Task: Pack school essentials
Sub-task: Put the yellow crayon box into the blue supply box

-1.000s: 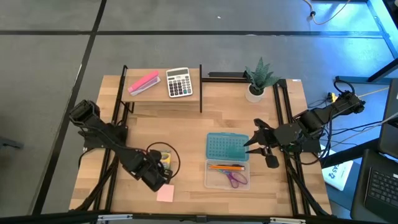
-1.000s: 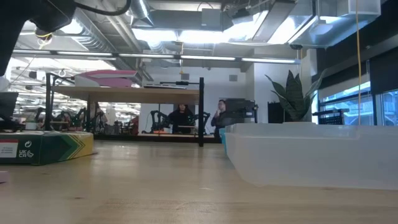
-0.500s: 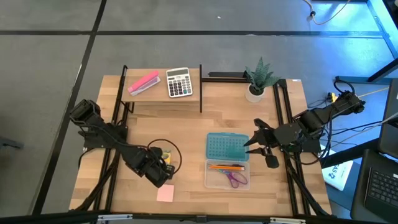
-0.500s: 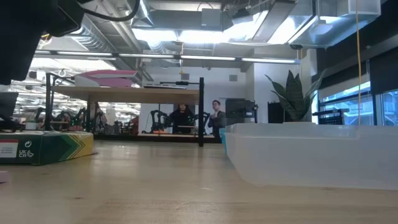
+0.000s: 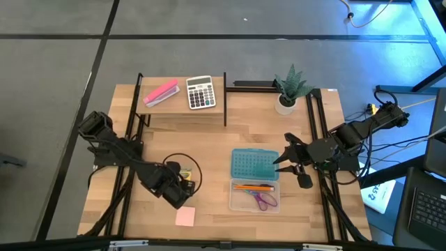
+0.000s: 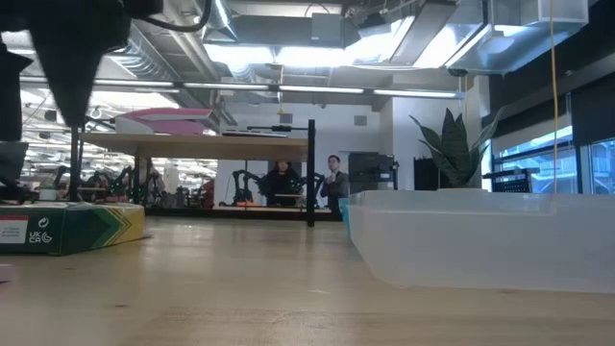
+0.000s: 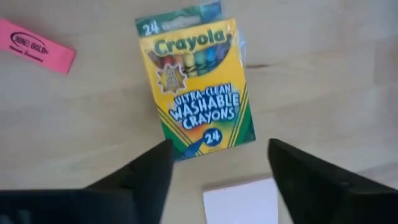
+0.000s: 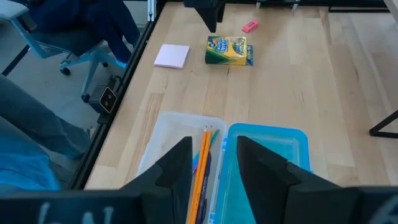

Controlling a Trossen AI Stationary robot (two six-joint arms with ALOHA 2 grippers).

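Holds nothing in the left pincer (image 7: 219,146): released, with both dark fingers (image 7: 149,177) spread wide and poised just above the worktop (image 5: 209,143) near its front left corner. Shows no contact between those fingers and the crayon box (image 7: 196,81), lying flat, face up, just ahead of the fingertips and apart from them. Places the same crayon box (image 5: 185,180) partly under the left wrist from above, inside a loop of black cable (image 5: 182,164). Puts the small pink eraser (image 7: 37,45) near the box, apart from it, flat on the wood. Sets the square pink notepad (image 5: 185,217) close to the front edge, just beside the left pincer and separate from the box.

Keeps the right pincer (image 5: 286,162) off the right edge side, released too, fingers (image 8: 180,158) parted and gripping nothing, above the open case. Locates that clear case (image 5: 237,202) in the front right part of the worktop, with its blue lid (image 5: 254,165) folded open toward the rear. Finds the orange pencil (image 5: 253,187) inside the clear half, lying crosswise, and the purple-handled scissors (image 5: 263,201) beside it in the same half.

Leaves the calculator (image 5: 201,93) and the long pink block (image 5: 161,93) on the raised shelf (image 5: 182,111) at the rear left, and a potted plant (image 5: 289,87) toward the rear right corner.
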